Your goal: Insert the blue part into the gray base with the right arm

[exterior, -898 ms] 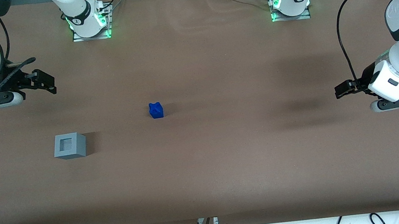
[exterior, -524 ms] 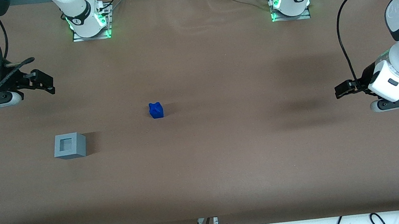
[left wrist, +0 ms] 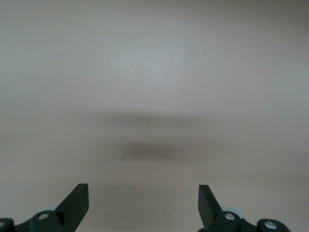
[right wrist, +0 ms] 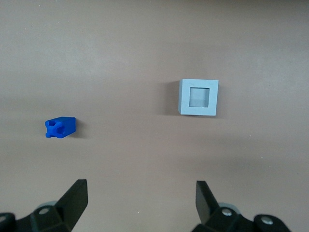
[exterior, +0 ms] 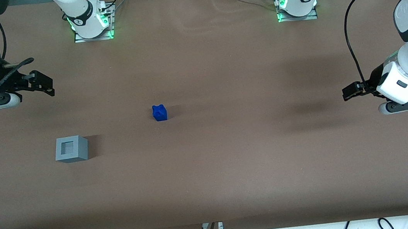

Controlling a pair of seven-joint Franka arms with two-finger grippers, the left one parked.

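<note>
Your gripper [right wrist: 140,203] hangs high, fingers wide, holding nothing; gray base [right wrist: 198,97] sits below it, nearer than blue part [right wrist: 60,127].

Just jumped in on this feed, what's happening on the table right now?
Nothing is being handled yet. The right arm's gripper hangs open and empty above the table at the working arm's end, clear of both parts. The blue part sits alone near the middle of the table. The gray base stands nearer the front camera and closer to the working arm's end, its recess facing up and empty. Pickup and insertion both remain to be done.
</note>
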